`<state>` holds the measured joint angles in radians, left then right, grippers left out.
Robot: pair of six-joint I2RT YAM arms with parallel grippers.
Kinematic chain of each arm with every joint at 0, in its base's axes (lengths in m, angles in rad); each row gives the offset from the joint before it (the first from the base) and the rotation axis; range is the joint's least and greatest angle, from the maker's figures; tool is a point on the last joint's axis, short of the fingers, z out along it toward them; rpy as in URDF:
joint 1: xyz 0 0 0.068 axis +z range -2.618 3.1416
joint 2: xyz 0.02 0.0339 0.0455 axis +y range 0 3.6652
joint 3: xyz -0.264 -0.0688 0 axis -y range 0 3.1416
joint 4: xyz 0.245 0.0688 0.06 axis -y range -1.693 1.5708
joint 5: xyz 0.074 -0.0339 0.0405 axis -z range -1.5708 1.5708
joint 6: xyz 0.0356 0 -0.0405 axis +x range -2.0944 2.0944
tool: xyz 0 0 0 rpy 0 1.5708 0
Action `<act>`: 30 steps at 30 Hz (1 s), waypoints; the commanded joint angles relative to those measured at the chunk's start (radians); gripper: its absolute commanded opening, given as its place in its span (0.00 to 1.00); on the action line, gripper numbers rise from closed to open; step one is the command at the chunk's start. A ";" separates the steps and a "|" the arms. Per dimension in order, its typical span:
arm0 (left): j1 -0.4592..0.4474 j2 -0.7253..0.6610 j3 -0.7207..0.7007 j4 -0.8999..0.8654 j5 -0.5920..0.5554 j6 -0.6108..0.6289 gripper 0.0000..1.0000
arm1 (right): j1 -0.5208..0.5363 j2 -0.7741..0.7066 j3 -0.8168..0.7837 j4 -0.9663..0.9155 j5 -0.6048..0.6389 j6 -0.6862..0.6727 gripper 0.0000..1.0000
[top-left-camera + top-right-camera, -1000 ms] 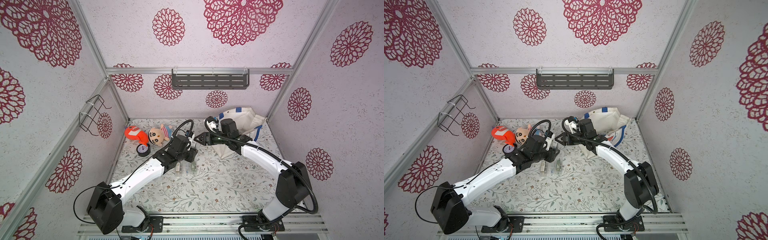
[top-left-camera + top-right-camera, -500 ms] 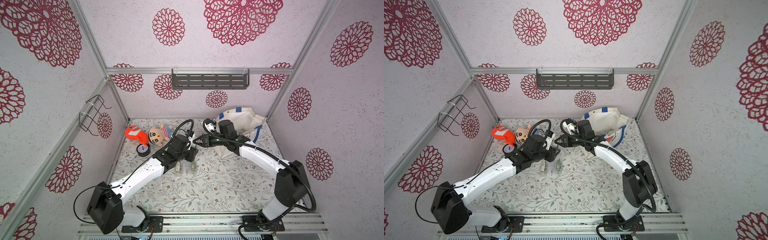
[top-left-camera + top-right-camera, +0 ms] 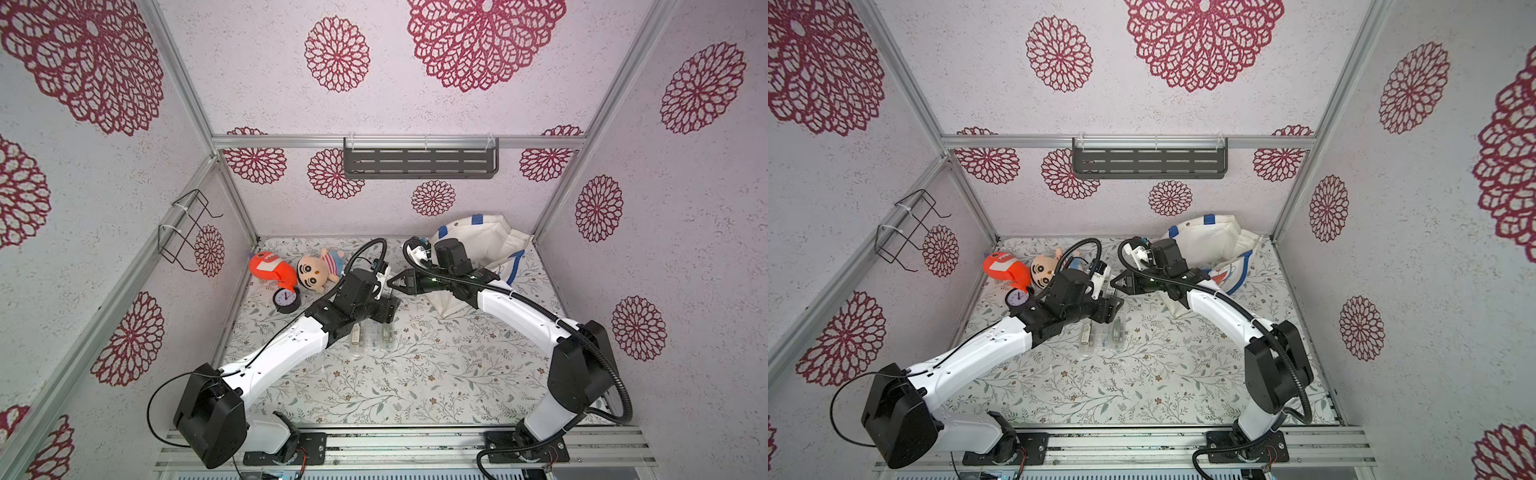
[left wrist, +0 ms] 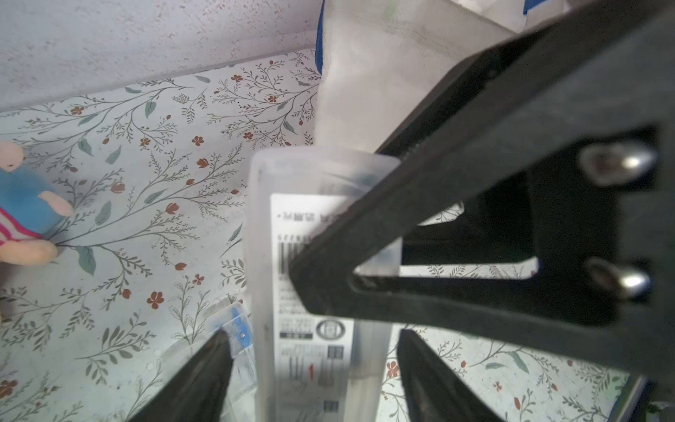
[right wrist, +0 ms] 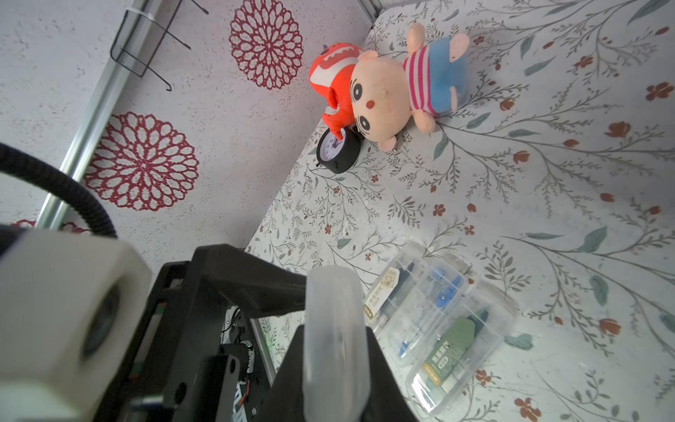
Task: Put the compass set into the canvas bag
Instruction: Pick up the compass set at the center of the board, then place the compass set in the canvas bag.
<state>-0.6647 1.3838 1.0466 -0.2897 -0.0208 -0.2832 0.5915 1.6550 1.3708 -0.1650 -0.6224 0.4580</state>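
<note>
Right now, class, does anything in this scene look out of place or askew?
Yes. The canvas bag sags crumpled rather than standing square, and the orange plush drapes over the clock. One compass set hangs clamped in the right pincer, off the table.

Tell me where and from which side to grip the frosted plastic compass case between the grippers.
Pinch the frosted plastic compass case across its broad flat faces, beyond the left gripper, coming from the side of the cream canvas bag. It is long and thin; the left gripper's open jaws flank its narrow edges. The right gripper is shut there.
</note>
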 commanded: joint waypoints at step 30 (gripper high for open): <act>0.037 -0.139 -0.141 0.025 0.121 -0.007 0.86 | -0.513 -0.116 0.189 -0.146 0.425 -0.203 0.00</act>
<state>-0.6346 1.2800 0.9234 -0.2878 0.0544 -0.3141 0.0757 1.5040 1.5604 -0.3225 -0.2592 0.2794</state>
